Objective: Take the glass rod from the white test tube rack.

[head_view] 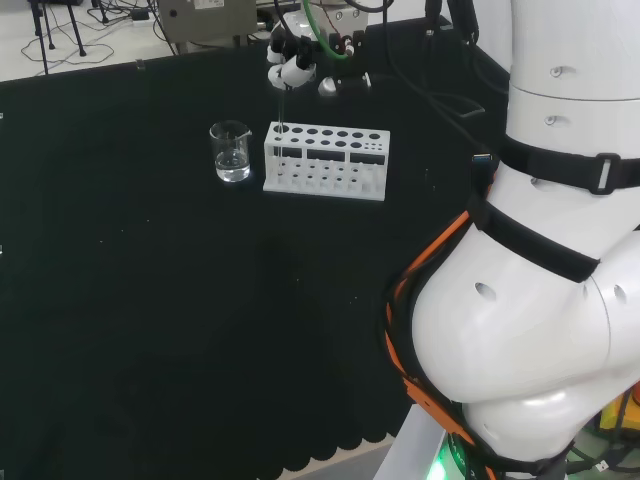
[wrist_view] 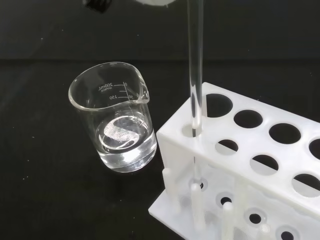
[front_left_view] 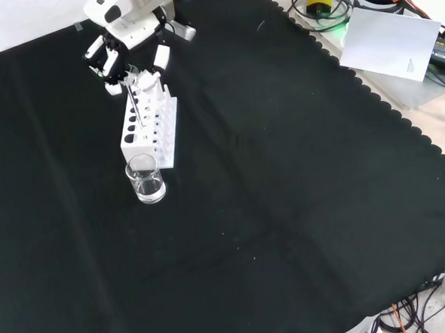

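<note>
Clear glass rod [wrist_view: 195, 75] | upright | in white rack [wrist_view: 260, 165] corner hole

arm [head_view: 540, 330]: white links | black straps | orange cable

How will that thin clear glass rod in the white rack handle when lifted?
The thin clear glass rod looks smooth, so probably slippery between fingers. It is long and slender: likely stiff but fragile if levered against the white test tube rack. Standing in a corner hole beside the clear glass beaker, it should lift straight.
</note>
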Tool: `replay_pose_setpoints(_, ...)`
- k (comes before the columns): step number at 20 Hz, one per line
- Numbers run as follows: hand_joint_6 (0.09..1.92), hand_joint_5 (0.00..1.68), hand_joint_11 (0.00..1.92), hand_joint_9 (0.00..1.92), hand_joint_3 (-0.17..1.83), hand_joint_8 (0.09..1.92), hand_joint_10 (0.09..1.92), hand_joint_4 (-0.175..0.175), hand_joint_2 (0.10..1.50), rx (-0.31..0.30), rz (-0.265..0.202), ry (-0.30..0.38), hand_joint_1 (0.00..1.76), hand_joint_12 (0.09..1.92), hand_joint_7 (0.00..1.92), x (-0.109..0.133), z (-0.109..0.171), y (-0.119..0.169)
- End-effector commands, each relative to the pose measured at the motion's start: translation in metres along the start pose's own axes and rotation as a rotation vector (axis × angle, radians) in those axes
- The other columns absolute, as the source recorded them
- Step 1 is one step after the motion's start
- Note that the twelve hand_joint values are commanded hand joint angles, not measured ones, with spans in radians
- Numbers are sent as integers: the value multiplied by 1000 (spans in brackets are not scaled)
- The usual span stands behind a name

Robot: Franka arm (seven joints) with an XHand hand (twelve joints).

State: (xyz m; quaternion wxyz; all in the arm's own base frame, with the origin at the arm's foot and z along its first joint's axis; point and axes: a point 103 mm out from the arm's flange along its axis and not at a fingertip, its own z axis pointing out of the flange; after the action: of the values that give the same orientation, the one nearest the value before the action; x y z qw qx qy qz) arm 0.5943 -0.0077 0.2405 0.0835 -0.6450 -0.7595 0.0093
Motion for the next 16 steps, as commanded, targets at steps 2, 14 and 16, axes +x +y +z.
replay_pose_setpoints(2, 813, 613, 246, 1331, 640, 1025, 999, -175, 845, 1, -2, 2, 999, 1424, 1086, 1, 1, 0)
replay_pose_setpoints(14, 839, 697, 326, 1405, 711, 1031, 982, -175, 823, -16, -1, -17, 1069, 1393, 1119, 10, 3, 10)
replay_pose_setpoints(16, 973, 765, 370, 1426, 559, 1099, 960, -175, 902, -19, -1, -27, 1137, 1374, 1047, 13, 4, 13)
